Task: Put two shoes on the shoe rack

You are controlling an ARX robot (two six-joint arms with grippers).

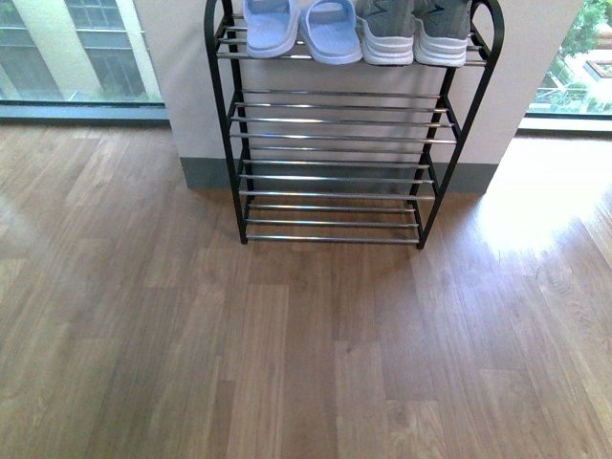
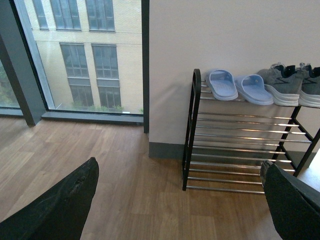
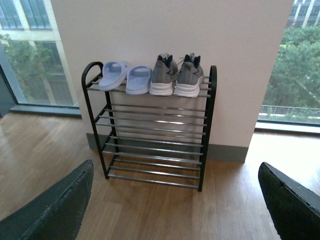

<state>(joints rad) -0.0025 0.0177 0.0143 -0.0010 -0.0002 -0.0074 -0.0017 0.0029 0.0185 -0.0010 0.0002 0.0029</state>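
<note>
Wood floor (image 1: 287, 363) bare; shoes (image 3: 176, 76) sit on rack (image 3: 207, 130). Light, soft knit: you'd grip heel collars. Left gripper (image 2: 175, 200) and right gripper (image 3: 175, 200) spread, holding nothing.

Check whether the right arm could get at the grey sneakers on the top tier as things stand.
Probably yes: the grey sneakers sit exposed on the shoe rack, nothing above or before them, and the right gripper is open.

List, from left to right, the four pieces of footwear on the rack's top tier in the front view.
Left blue sandal → right blue sandal → left grey sneaker → right grey sneaker, all on the shoe rack.
</note>
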